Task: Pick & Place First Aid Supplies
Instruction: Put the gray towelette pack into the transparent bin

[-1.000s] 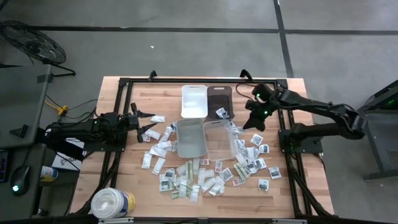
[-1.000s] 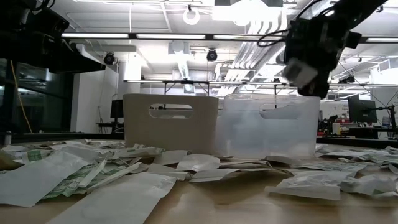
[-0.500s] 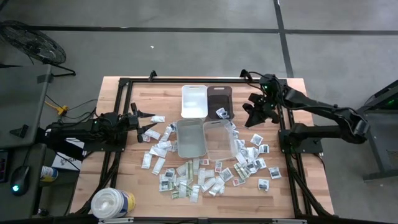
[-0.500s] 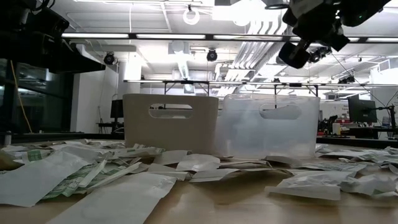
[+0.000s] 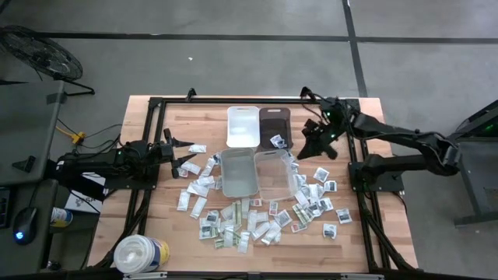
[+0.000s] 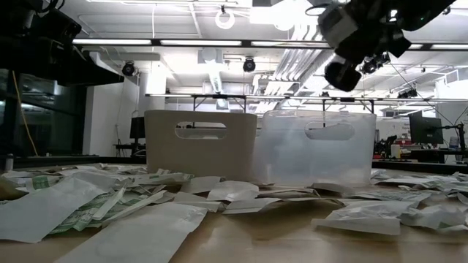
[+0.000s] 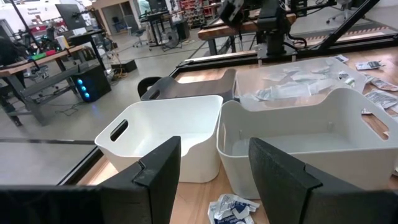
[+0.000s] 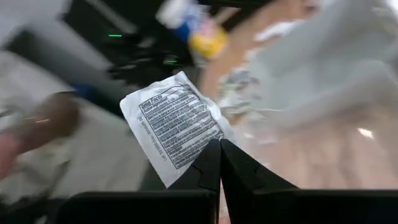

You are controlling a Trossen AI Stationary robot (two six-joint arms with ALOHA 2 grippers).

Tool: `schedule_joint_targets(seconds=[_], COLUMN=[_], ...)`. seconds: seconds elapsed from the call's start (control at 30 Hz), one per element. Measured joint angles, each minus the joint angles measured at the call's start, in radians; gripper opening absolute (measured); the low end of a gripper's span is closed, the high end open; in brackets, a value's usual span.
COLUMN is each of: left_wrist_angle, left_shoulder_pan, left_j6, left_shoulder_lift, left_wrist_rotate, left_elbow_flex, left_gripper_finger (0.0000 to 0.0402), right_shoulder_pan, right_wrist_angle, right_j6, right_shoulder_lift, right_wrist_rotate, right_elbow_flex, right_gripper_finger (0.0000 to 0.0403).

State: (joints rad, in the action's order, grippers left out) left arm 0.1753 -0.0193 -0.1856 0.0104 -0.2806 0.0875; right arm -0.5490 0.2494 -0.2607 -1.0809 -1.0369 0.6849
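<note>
The right tool [image 5: 316, 142] hangs in the air above the far right part of the bench [image 5: 156, 233], its two dark fingers [image 8: 208, 168] pressed together on the lower corner of a single white packet [image 8: 176, 124] covered in dark print, which sticks up past the fingertips. Just below and beside that tool sits the dark bin [image 5: 274, 124], with the white bin [image 5: 242, 125] next to it, and nearer the middle the clear bin [image 5: 274, 173] stands against a pale grey bin [image 5: 238, 173]; the dark one already has a packet inside. The remaining first aid packets [image 5: 241, 225] are strewn flat over the bench around those two middle bins, most of them on the near side and under the right arm. Across the bench the left tool [image 5: 180, 154] waits low near the left edge, its fingers [image 7: 158, 171] spread apart with nothing between them, pointing toward the bins, with one packet [image 7: 233, 208] lying on the wood just ahead of it. A big white round tub [image 5: 142, 254] stands at the near left corner, well away from both tools
</note>
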Motion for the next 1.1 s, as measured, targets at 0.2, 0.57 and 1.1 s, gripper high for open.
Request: schedule_joint_targets(seconds=[0.2, 0.57, 1.1], left_wrist_angle=[0.000, 0.000, 0.000], left_shoulder_pan=[0.000, 0.000, 0.000], left_j6=[0.000, 0.000, 0.000], left_shoulder_lift=[0.000, 0.000, 0.000], left_wrist_rotate=[0.000, 0.000, 0.000], left_elbow_flex=[0.000, 0.000, 0.000], left_gripper_finger=[0.0189, 0.0189, 0.0189], right_shoulder_pan=[0.114, 0.302, 0.380], right_wrist_angle=[0.006, 0.063, 0.303], right_j6=[0.014, 0.128, 0.227], right_shoulder_lift=[-0.057, -0.187, -0.465], right_wrist_rotate=[0.346, 0.855, 1.006], right_elbow_flex=[0.000, 0.047, 0.285], right_gripper_finger=[0.0000, 0.0000, 0.0000])
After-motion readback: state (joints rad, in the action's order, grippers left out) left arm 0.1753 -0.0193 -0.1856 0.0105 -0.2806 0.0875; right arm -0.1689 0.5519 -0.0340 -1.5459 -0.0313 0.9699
